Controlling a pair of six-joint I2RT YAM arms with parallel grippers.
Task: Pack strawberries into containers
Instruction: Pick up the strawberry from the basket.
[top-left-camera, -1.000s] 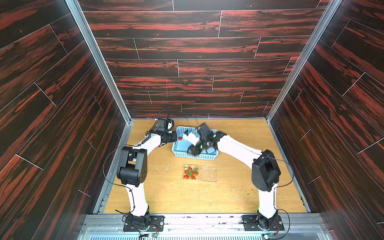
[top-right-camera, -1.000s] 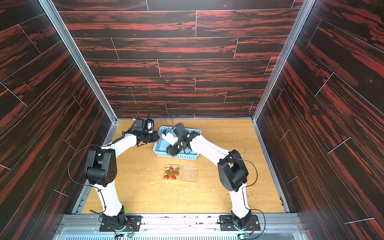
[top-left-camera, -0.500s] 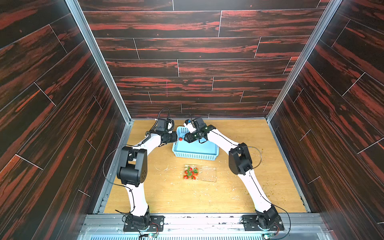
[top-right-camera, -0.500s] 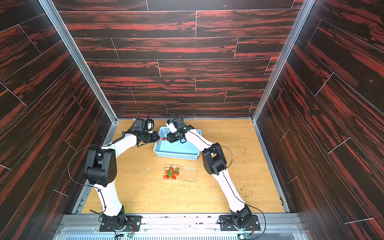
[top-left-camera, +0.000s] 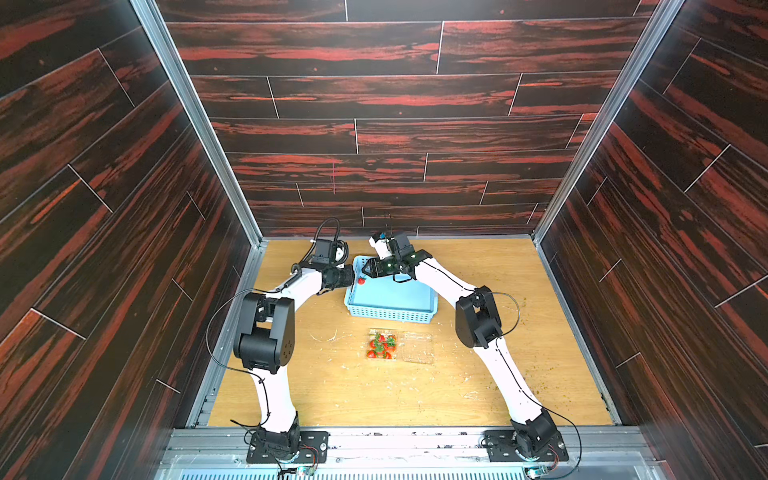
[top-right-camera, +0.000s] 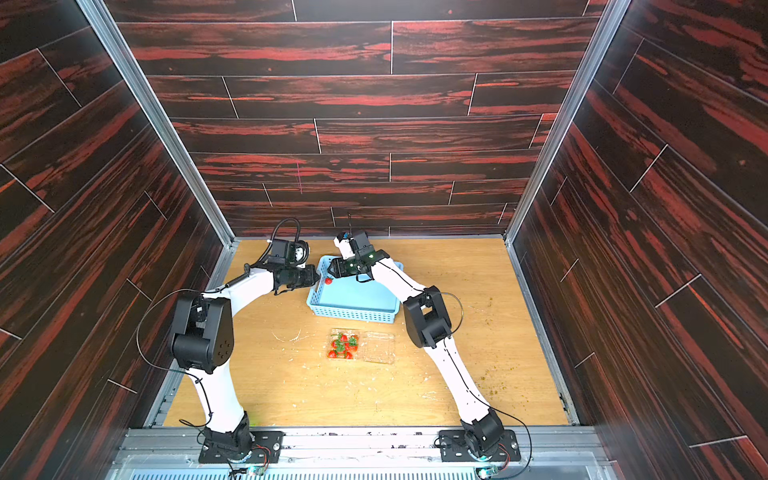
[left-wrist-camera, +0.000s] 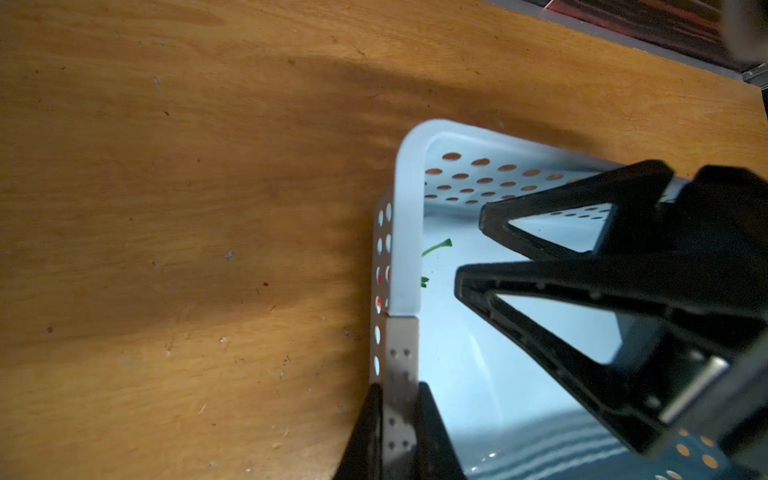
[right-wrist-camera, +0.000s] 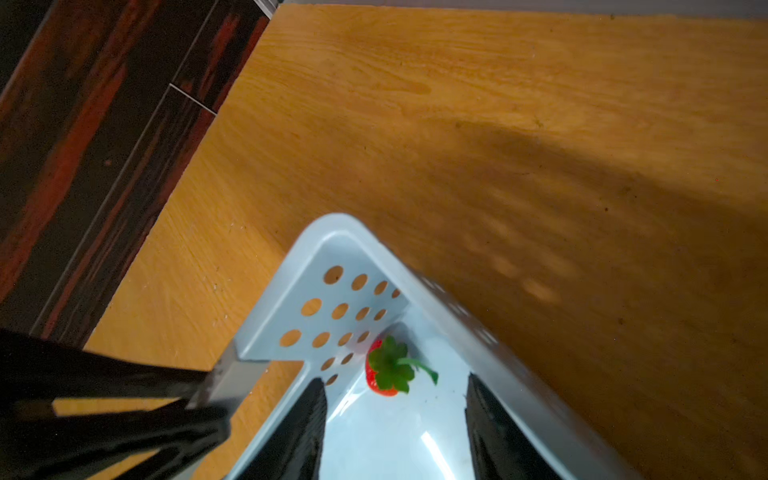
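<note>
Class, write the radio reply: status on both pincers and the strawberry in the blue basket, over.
Left pincer shut on blue basket wall. Right pincer open over lone strawberry in basket corner. Clamshell part filled. Corner walls crowd it.

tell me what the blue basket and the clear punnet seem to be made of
The basket: light blue moulded plastic, smooth satin finish; round punched holes, glare on its floor. The punnet: probably thin clear plastic, glossy; the table wood shows through its empty half.

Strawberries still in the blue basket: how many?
1: a strawberry in a far corner of the basket, ahead of the open right gripper. Others could be hidden under that arm.
</note>
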